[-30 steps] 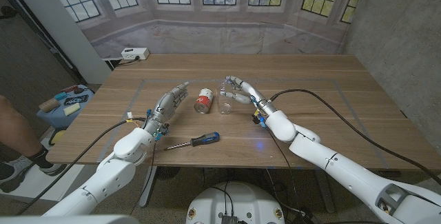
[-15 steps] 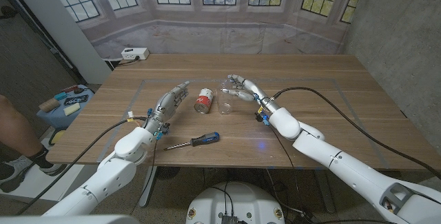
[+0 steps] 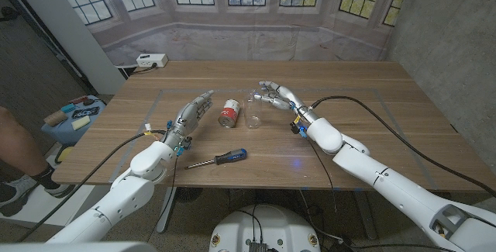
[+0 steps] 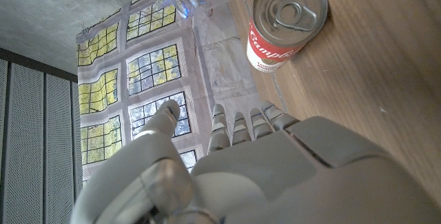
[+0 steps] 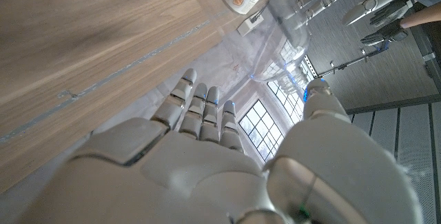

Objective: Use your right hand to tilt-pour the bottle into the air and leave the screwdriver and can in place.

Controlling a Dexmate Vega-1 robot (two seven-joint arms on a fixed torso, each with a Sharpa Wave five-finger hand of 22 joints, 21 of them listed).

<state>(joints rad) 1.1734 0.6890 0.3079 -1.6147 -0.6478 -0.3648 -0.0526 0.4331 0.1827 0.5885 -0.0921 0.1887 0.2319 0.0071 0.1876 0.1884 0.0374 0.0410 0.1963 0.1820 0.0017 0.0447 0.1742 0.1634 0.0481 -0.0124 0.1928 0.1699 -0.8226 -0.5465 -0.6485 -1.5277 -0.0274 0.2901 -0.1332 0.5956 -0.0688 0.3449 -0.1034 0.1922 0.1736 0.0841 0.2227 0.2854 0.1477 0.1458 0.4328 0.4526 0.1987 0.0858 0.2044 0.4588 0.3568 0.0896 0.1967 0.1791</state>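
Note:
A clear plastic bottle [image 3: 253,109] stands upright mid-table, and in the right wrist view the bottle [image 5: 291,12] appears past my fingertips. My right hand [image 3: 277,95] is just right of the bottle at its upper part, fingers spread toward it, with nothing gripped; the right hand [image 5: 207,158] shows straight fingers. A red-and-white soup can [image 3: 229,113] lies on its side left of the bottle, lid toward me. My left hand [image 3: 193,114] is left of the can, fingers stretched out and holding nothing. A screwdriver [image 3: 221,158] with a blue-and-black handle lies nearer the front edge.
A white box [image 3: 151,60] sits at the table's far left corner. Black cables trail from both wrists across the table [image 3: 372,81]. A person's leg [image 3: 17,145] and a blue bin [image 3: 74,120] are off the table's left side.
My right hand has shifted slightly away from me and to the right beside the bottle's top. Bottle, can, screwdriver and left hand have stayed put.

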